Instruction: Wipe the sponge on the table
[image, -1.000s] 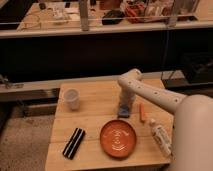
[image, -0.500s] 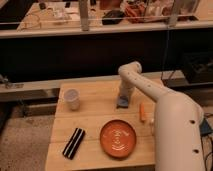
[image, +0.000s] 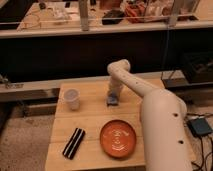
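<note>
Gripper (image: 113, 96) is down at the tabletop, centre of frame, directly over the sponge (image: 112, 102) and touching it from above. Cannot tell whether the grip is closed on it or only pressing.

Sponge: small blue-grey block, on the far middle part of the light-wood table (image: 90, 125).

White cup (image: 72, 99) upright, left of the sponge, apart from it.

Orange plate (image: 119, 138) lower centre, near table edge.

Black striped bar (image: 73, 142) lies diagonally, lower left.

White arm (image: 157, 120) enters from lower right, covering the table's right side.
</note>
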